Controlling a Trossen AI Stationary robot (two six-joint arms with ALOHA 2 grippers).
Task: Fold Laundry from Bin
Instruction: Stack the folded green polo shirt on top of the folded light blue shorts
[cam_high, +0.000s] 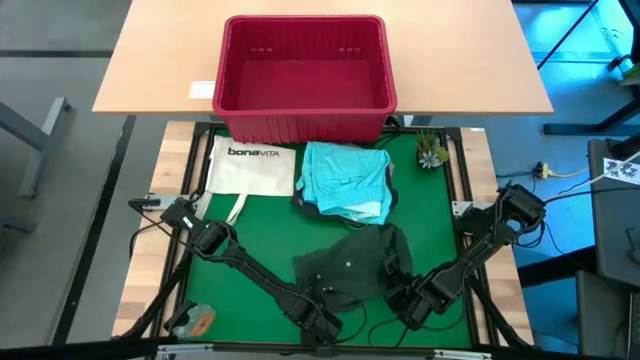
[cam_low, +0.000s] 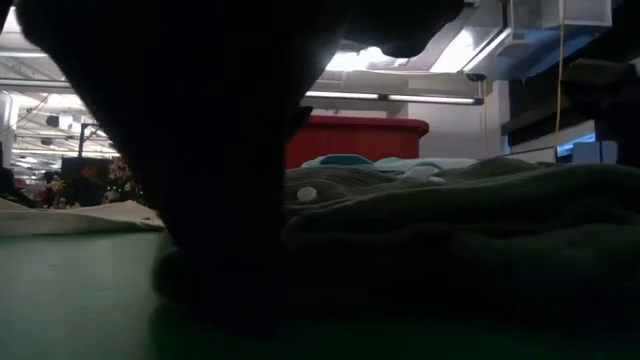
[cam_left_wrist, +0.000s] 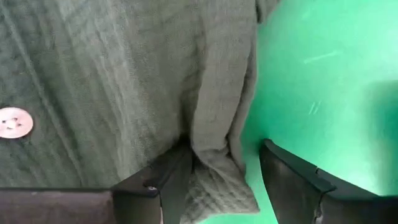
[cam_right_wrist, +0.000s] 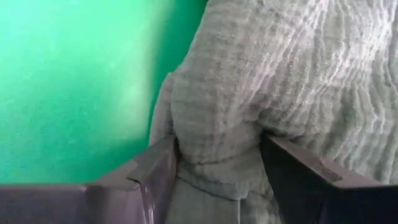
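The dark green garment (cam_high: 355, 262) lies crumpled on the green mat (cam_high: 430, 220), near its front edge. A pale button (cam_left_wrist: 13, 121) shows on it. My left gripper (cam_high: 322, 322) stands open at the garment's near left edge, pointing down, with a fold of cloth between its fingers (cam_left_wrist: 225, 148). My right gripper (cam_high: 408, 312) stands open at the near right edge, with a bunch of the cloth between its fingers (cam_right_wrist: 217, 140). A light turquoise garment (cam_high: 345, 178) lies behind the green one. The red bin (cam_high: 303, 125) stands at the far edge. My left gripper comes from above, pointing down. A folded edge of the green garment (cam_left_wrist: 211, 168) lies against the inner side of one finger (cam_left_wrist: 168, 180); bare mat shows between it and the other finger. The cloth lies on the mat. My right gripper slants down from the near right. A bunch of the garment's edge (cam_right_wrist: 217, 162) fills the gap and touches the inner sides of both fingers, which stand wide. The cloth rests on the mat.
A white "bonaVITA" tote bag (cam_high: 250, 168) lies at the mat's far left. A small green plant (cam_high: 432, 152) stands at the far right corner. An orange object (cam_high: 197, 320) sits at the near left. Bare mat lies to the right of the garments.
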